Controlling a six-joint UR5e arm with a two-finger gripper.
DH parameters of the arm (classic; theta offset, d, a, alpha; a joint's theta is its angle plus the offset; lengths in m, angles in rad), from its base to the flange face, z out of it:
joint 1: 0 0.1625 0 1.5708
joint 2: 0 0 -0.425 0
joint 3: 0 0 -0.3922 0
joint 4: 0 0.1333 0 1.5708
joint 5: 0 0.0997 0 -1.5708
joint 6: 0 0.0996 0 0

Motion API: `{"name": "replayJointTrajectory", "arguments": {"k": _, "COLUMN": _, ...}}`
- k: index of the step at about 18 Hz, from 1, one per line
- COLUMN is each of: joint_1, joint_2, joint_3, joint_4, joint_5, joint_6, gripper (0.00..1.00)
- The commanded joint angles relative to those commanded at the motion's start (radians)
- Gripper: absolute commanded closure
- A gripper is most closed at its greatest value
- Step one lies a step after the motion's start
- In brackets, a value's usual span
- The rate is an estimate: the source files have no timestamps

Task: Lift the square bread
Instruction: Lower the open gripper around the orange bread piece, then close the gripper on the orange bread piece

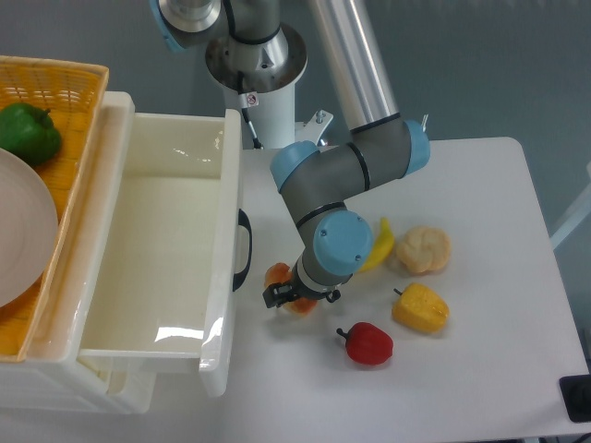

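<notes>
The square bread is a small orange-brown piece seen against the white table, just right of the drawer's black handle. Only its edges show, because the wrist covers most of it. My gripper points down right over it, with dark fingertips on either side of the bread. The wrist hides the jaws, so I cannot tell whether they press on the bread or whether it is lifted off the table.
An open white drawer with a black handle stands close on the left. A yellow banana, pale bun, yellow pepper and red pepper lie to the right. A basket holds a green pepper and a plate.
</notes>
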Motion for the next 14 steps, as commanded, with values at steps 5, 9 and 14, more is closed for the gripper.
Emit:
{"name": "replayJointTrajectory", "arguments": {"k": 5, "joint_1": -0.002, "joint_2": 0.005, "joint_3": 0.002, "joint_4": 0.003, "joint_5": 0.011, "joint_6": 0.003, "gripper": 0.59}}
{"name": "replayJointTrajectory", "arguments": {"k": 9, "joint_1": -0.011, "joint_2": 0.011, "joint_3": 0.012, "joint_4": 0.003, "joint_5": 0.049, "joint_6": 0.006, "gripper": 0.74}}
{"name": "replayJointTrajectory", "arguments": {"k": 14, "joint_1": -0.011, "joint_2": 0.029, "joint_3": 0.043, "joint_4": 0.000, "joint_5": 0.052, "joint_6": 0.015, "gripper": 0.74}}
